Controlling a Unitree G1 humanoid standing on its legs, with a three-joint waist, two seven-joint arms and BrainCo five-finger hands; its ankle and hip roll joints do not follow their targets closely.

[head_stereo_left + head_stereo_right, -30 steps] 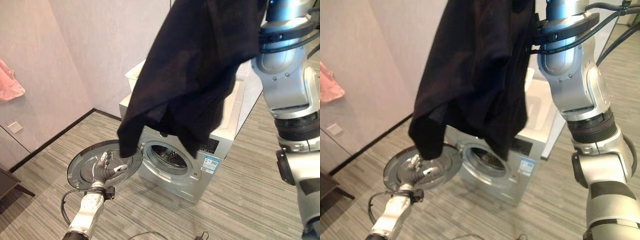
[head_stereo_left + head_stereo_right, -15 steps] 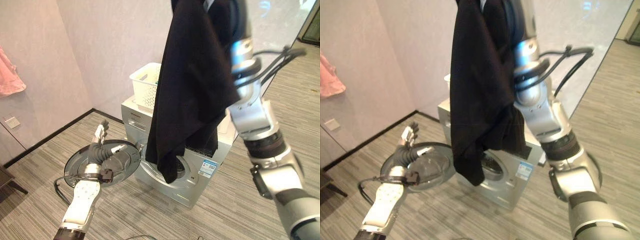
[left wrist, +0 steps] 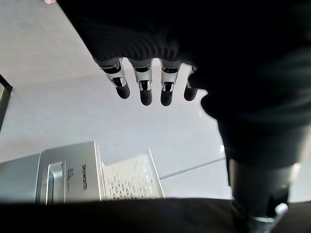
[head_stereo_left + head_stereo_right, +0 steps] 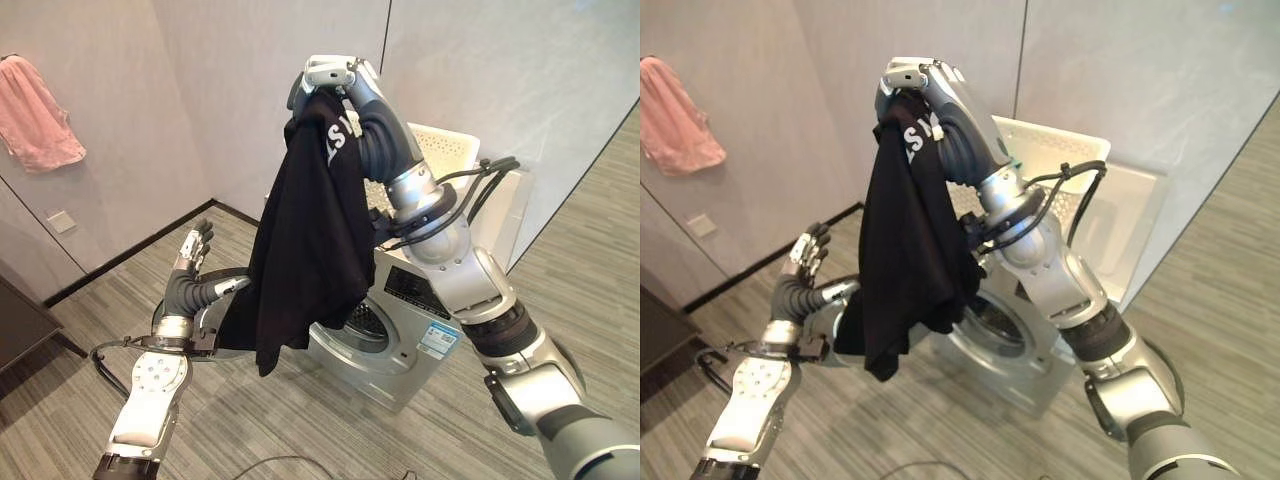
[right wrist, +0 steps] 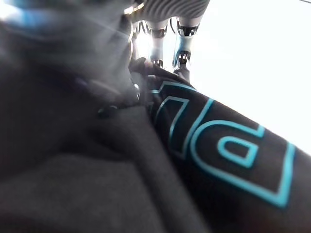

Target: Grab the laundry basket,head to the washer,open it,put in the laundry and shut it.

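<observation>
Left eye view: the right hand (image 4: 325, 78) is raised high above the washer (image 4: 415, 320), its fingers curled over the top of a black garment (image 4: 310, 240) with pale lettering. In the right wrist view the fingers (image 5: 158, 46) are pinched into the dark cloth.

The garment hangs straight down from that hand, its long axis vertical, and its lower hem dangles beside and slightly in front of the washer's round opening (image 4: 360, 325). So the opening lies below the hand and a little towards the robot's right of the hanging hem; to my eye the cloth must go down and inward to enter the drum.

The left hand (image 4: 195, 262) is low on the robot's left, its fingers (image 3: 146, 90) straight and spread, holding nothing. It stands near the swung-open door (image 4: 215, 318) (I cannot tell whether it touches it), with the garment's hem just beside it.

The white laundry basket (image 4: 1045, 165) sits on top of the washer, behind the right arm. A pink cloth (image 4: 35, 115) hangs on the far wall, well apart.

The left hand is nearer the door, and the right alone carries the laundry.
</observation>
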